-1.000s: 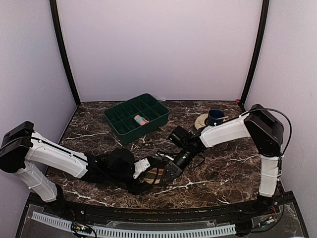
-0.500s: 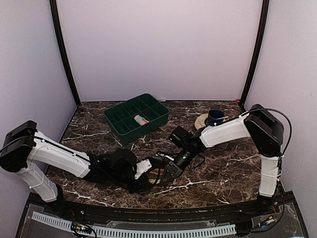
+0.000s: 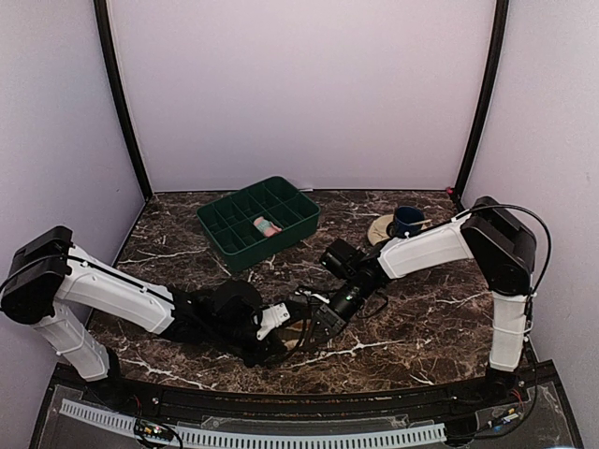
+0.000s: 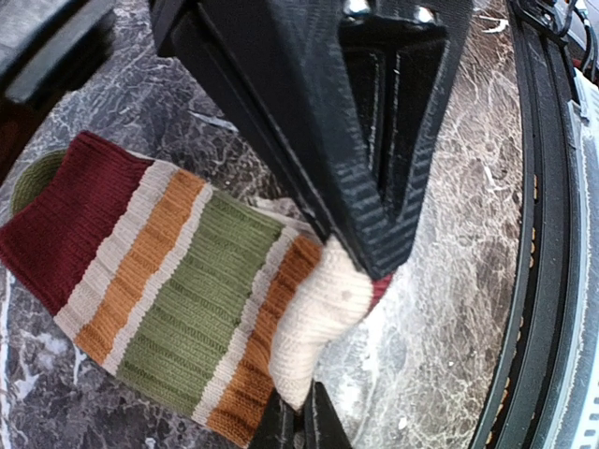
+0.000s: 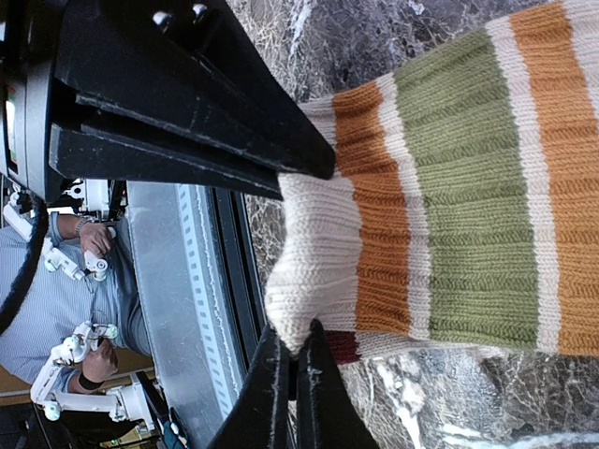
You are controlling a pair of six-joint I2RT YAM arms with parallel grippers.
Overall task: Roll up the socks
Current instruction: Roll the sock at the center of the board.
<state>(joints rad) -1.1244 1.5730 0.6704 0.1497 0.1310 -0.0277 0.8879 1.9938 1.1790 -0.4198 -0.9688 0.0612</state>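
Lying inside the green tray [image 3: 271,251]: pink sock [image 3: 266,225].

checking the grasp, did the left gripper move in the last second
Yes. In the top view the left gripper crept slightly nearer, away from the green tray, its jaws closing on the striped sock.

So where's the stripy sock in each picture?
Top camera: the stripy sock sits low in the middle, mostly hidden by the arms.
Left wrist: the stripy sock fills the lower left.
Right wrist: the stripy sock fills the upper right.
Shared landmark: the marble table underneath it.
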